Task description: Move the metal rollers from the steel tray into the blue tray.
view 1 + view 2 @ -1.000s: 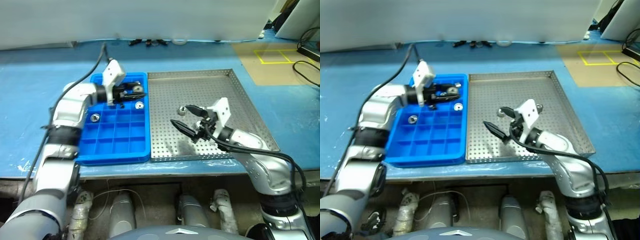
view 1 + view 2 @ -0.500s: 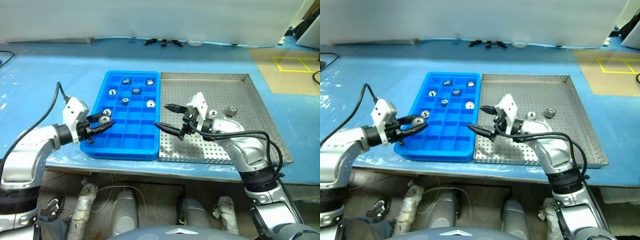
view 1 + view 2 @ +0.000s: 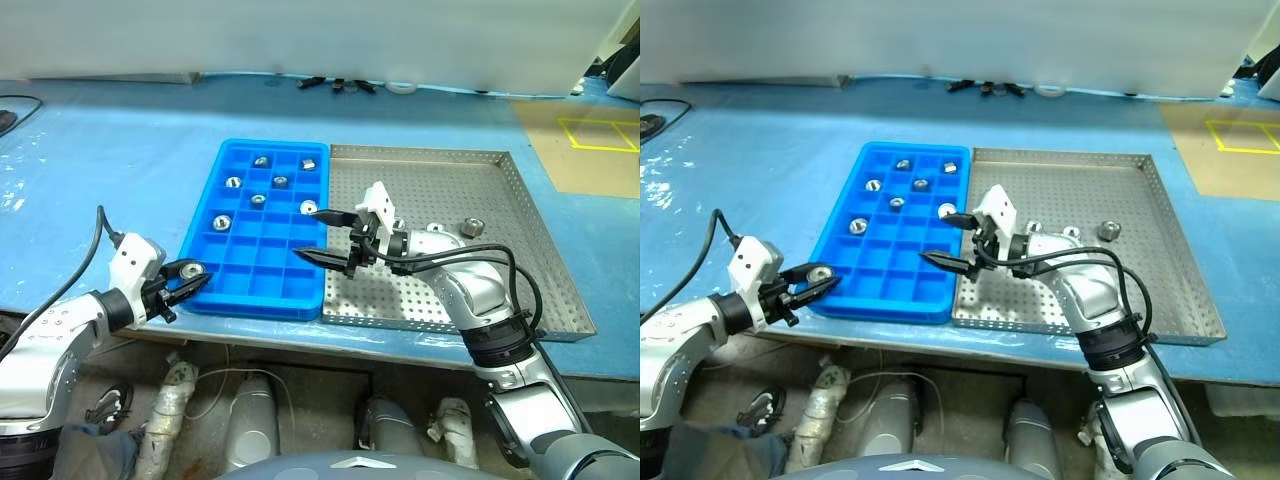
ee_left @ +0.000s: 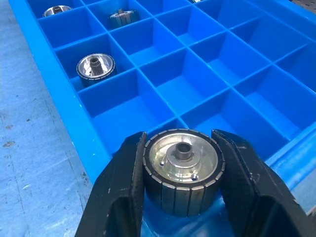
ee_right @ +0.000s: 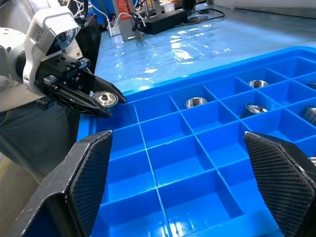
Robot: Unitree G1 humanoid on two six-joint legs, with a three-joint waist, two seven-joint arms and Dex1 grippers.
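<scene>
The blue tray (image 3: 262,272) lies left of the steel tray (image 3: 430,180), rim against rim. Several metal rollers (image 3: 281,181) sit in the blue tray's far compartments. Three more rollers (image 3: 470,227) rest on the steel tray's perforated floor. My left gripper (image 3: 187,279) is at the blue tray's near-left corner, shut on a ribbed roller (image 4: 182,170) just above the near rim. My right gripper (image 3: 322,236) points left and hangs open and empty over the seam between the two trays, its fingers (image 5: 89,173) spread wide above blue compartments.
Both trays sit on a blue table covering (image 3: 110,150) close to the table's front edge (image 3: 300,335). A black cable (image 3: 100,225) trails from my left wrist. Small dark items (image 3: 340,85) lie along the far edge. Yellow floor tape (image 3: 600,135) shows at the right.
The camera view has shifted. My left gripper drew back from the blue tray's far compartments to its near-left corner, still gripping a roller. My open right gripper swung left toward the blue tray.
</scene>
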